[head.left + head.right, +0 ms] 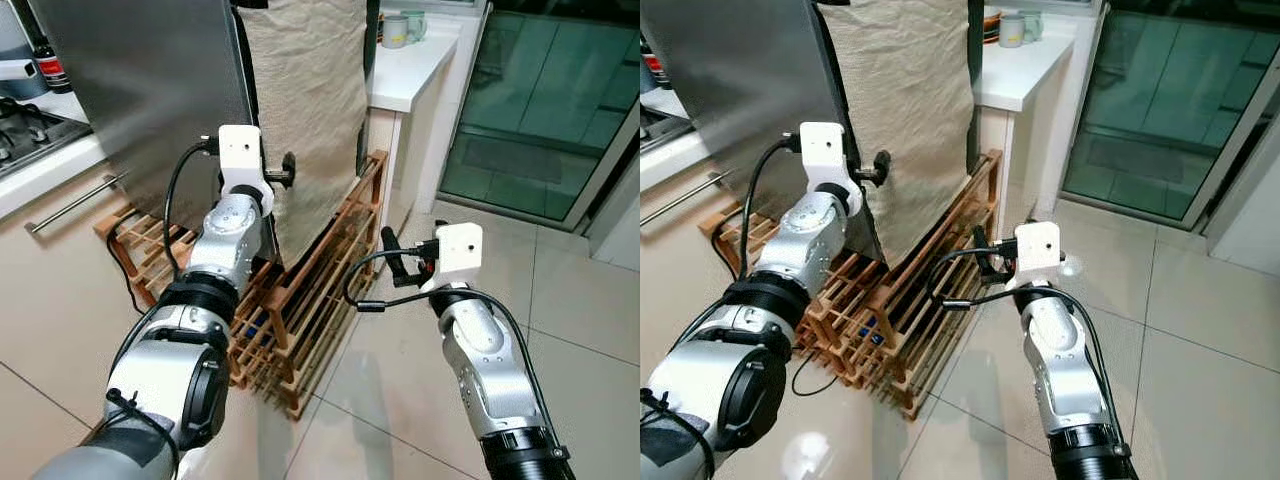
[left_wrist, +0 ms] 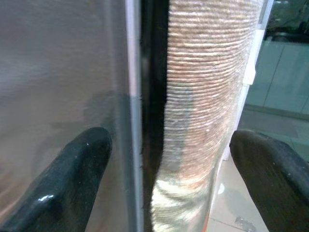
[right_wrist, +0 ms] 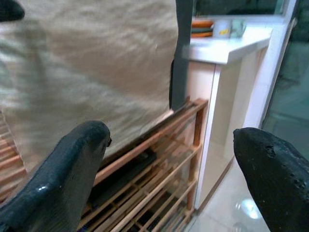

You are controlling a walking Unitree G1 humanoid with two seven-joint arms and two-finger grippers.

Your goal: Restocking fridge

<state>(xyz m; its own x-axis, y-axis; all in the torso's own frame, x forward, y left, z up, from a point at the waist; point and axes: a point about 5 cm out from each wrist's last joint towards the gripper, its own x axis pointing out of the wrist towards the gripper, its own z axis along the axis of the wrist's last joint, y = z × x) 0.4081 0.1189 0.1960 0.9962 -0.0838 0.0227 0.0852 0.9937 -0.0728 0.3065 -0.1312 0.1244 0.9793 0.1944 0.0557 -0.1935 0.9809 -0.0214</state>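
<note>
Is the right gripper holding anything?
No, the right gripper is open, with the beige cloth, wooden rack and floor beyond its fingers.

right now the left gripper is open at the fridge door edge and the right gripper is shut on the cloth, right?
Not quite: the right gripper is open and holds nothing, short of the beige cloth, as the right wrist view shows. The left gripper is open at the fridge door edge.
</note>
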